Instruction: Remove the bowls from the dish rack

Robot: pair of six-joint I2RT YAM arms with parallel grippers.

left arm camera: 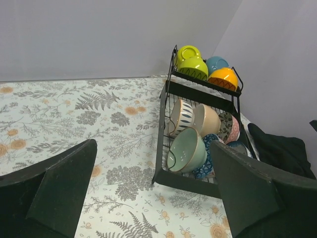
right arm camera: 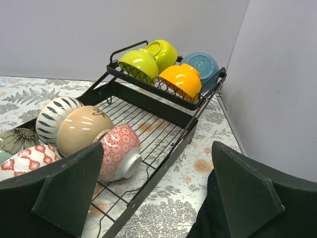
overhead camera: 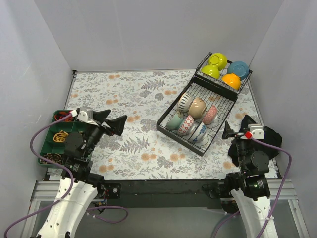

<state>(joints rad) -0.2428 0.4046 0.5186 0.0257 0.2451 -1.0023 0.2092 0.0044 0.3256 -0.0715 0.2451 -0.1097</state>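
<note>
The dish rack (right arm camera: 148, 100) is black wire. Plain glazes: the lime-yellow bowls (overhead camera: 217, 60), the blue bowl (overhead camera: 238, 68) and the orange bowl (overhead camera: 231, 80). The striped bowl (right arm camera: 53, 115) is white with dark blue dashes, the beige bowl (right arm camera: 81, 129) carries a faint brown mark, and the pink bowl (right arm camera: 119, 148) has a red print. The pale-green bowl (left arm camera: 185, 151) is plain inside. The counter (overhead camera: 124, 94) is white with grey ferns and orange blossoms.

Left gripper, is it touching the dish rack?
Apart. The top view shows a stretch of floral table between the left gripper and the dish rack.
</note>
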